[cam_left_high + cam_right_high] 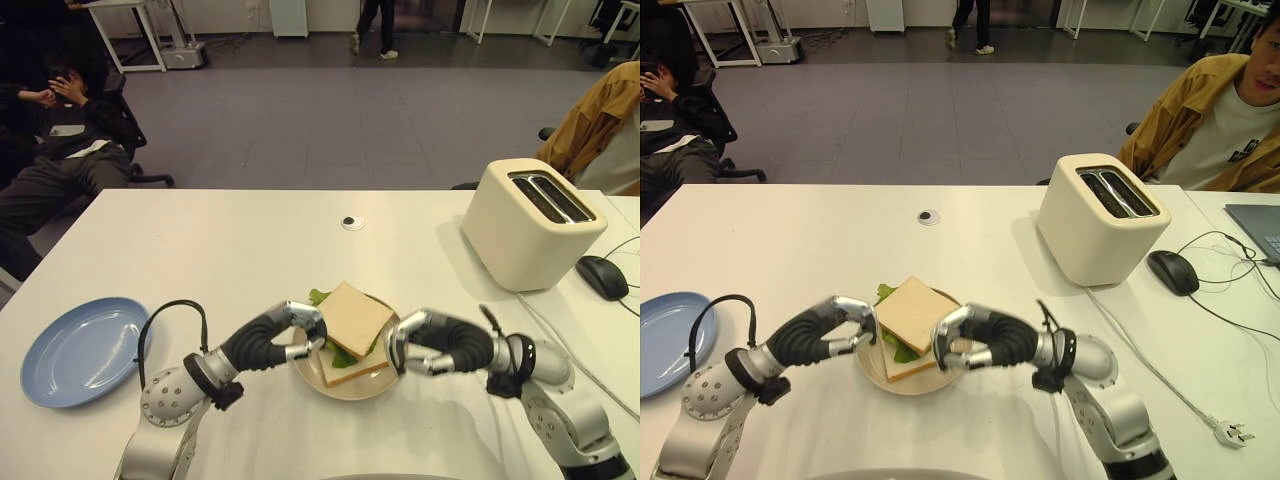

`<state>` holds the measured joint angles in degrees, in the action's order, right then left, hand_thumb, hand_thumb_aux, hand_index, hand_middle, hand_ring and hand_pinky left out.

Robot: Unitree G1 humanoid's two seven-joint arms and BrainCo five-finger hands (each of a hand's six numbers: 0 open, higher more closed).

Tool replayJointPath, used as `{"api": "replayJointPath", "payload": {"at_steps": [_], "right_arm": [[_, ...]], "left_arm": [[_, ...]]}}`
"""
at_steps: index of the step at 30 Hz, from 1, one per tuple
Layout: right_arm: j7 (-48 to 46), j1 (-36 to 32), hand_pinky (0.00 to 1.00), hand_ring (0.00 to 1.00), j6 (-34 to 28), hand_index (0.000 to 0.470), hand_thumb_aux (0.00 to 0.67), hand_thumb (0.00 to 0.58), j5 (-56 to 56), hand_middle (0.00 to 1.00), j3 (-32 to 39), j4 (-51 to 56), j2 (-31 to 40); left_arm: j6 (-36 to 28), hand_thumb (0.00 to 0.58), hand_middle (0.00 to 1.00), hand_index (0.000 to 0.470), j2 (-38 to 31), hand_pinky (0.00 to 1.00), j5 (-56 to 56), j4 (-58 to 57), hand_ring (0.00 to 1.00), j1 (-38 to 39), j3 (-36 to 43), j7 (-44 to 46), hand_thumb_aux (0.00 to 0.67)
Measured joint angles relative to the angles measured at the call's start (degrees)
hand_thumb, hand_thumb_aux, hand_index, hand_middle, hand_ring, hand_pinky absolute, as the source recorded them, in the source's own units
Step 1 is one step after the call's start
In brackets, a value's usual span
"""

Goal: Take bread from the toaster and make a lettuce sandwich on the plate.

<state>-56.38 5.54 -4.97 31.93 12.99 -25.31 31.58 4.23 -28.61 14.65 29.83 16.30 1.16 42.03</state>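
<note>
A sandwich sits on a small beige plate (pixel 352 393) at the table's front centre. Its top slice of bread (pixel 356 318) lies tilted over green lettuce (pixel 318 297), with a bottom slice (pixel 352 373) beneath. My left hand (pixel 300 333) is at the sandwich's left edge with its fingers curled and nothing in them. My right hand (pixel 414 347) mirrors it at the plate's right edge, also curled and holding nothing. The cream toaster (pixel 528 226) stands at the back right, and its two slots look dark and empty.
A blue plate (pixel 80 350) lies at the front left. A black mouse (pixel 602 277) and a white cable (pixel 1160 375) lie to the right of the toaster. A small round grommet (pixel 352 223) is set near the middle of the table's back edge.
</note>
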Motion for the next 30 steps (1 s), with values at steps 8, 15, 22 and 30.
{"api": "replayJointPath", "payload": {"at_steps": [8,15,22,30], "right_arm": [[-1.2,0.8,1.0,1.0,4.3,0.47,0.67,0.58,-23.5,1.0,14.2,7.0,2.7],[14.3,-4.7,1.0,1.0,11.0,0.47,0.67,0.58,-40.1,1.0,16.9,16.4,-6.1],[35.4,-14.9,1.0,1.0,15.9,0.47,0.67,0.58,-52.5,1.0,11.2,28.2,-11.7],[48.3,-25.8,1.0,1.0,20.0,0.47,0.67,0.58,-56.3,1.0,9.1,47.2,-16.3]], "left_arm": [[-0.3,0.58,1.0,0.47,-13.6,1.0,-16.1,0.9,1.0,3.8,13.4,11.1,0.67],[2.4,0.58,1.0,0.47,-9.4,1.0,-37.7,-9.1,1.0,-7.3,20.9,-0.1,0.67],[2.3,0.58,1.0,0.47,-0.6,1.0,-56.0,-28.2,1.0,-23.9,22.2,-22.8,0.67],[4.0,0.58,1.0,0.47,2.3,1.0,-64.1,-49.7,1.0,-38.5,25.1,-37.0,0.67]]}}
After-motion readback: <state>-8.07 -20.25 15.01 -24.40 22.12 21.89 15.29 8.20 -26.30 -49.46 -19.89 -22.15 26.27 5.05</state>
